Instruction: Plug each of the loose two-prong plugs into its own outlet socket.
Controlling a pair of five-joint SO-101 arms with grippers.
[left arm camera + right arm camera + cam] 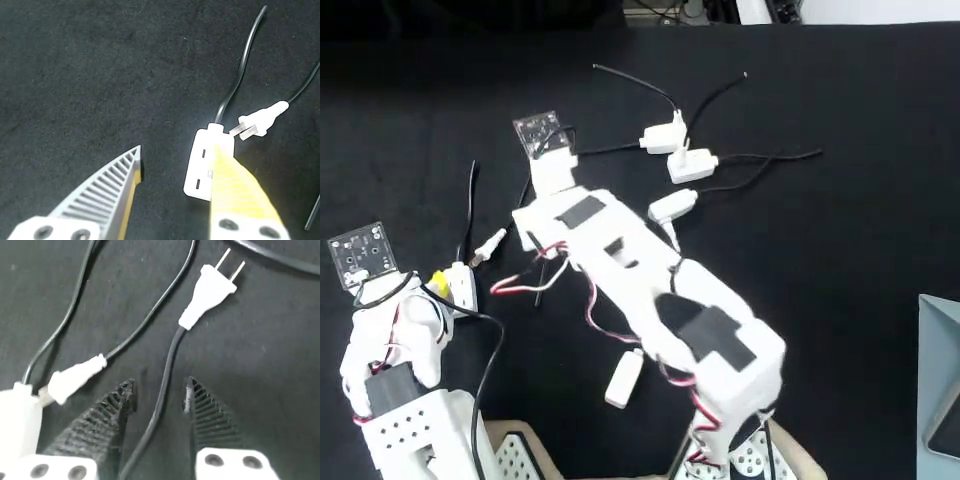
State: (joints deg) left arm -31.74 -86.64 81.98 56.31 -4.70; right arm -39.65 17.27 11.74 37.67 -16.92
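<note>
Well under way imo. One white plug (pixel 260 122) lies loose beside the near-left socket (pixel 200 167), with the left end effector (pixel 177 150) spread wide over it. Right end effector (pixel 160 385), narrowly open, straddles the cord (pixel 167 365) of a loose plug (pixel 210 287).

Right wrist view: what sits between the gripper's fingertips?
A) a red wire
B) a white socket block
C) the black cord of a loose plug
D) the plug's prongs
C: the black cord runs through the gap of the open right gripper and ends at the white two-prong plug lying beyond the fingertips, ungripped.
</note>
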